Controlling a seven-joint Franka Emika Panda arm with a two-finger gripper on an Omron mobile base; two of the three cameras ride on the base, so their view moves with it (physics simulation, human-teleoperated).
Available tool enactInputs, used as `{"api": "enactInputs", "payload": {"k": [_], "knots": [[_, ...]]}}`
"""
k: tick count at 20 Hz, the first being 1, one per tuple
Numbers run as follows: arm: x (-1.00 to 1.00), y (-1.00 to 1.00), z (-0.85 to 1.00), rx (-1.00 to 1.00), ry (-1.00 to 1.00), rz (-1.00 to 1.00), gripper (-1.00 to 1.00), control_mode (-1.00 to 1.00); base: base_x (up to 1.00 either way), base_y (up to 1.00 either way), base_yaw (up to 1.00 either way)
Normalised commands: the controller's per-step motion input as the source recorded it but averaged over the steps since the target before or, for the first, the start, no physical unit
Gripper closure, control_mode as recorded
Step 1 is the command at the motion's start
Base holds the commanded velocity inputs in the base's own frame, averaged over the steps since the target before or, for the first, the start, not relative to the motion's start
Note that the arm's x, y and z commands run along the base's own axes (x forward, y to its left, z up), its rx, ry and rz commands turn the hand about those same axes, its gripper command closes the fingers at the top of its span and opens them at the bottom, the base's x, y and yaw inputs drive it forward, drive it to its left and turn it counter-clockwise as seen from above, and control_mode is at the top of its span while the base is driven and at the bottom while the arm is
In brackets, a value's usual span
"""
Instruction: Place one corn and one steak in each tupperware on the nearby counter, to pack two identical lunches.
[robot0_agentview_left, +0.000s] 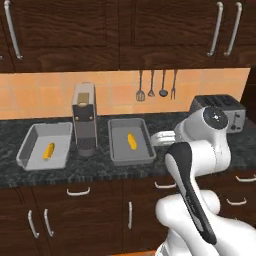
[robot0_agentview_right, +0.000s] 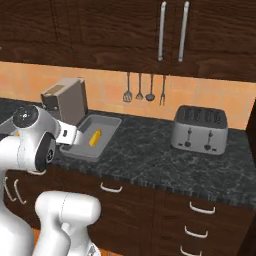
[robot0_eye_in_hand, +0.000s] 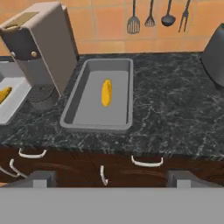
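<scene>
Corn (robot0_eye_in_hand: 106, 92) already in each tupperware (robot0_eye_in_hand: 77, 109), steak yet to find.
My gripper (robot0_eye_in_hand: 112, 178) hangs spread and empty, back from the counter (robot0_eye_in_hand: 175, 113) edge; with no steak ahead of it, I risk grabbing a packed cob instead.

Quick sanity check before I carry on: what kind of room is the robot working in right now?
A home-style kitchen, rendered. A dark speckled counter runs over wood drawers, with a silver toaster and a coffee machine standing on it, and cooking utensils hanging on the tiled wall behind.
</scene>
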Motion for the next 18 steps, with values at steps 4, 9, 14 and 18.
{"api": "enactInputs", "payload": {"k": [4, 9, 14, 18], "knots": [[0.0, 0.0, 0.0, 0.0, 0.0, 0.0, -1.0, 1.0, -0.98, -0.37, -0.59], [0.0, 0.0, 0.0, 0.0, 0.0, 0.0, -1.0, 1.0, -0.5, -0.56, -0.72], [0.0, 0.0, 0.0, 0.0, 0.0, 0.0, -1.0, 1.0, 0.1, -1.0, -0.69], [0.0, 0.0, 0.0, 0.0, 0.0, 0.0, -1.0, 1.0, 0.55, -1.0, -0.54]]}}
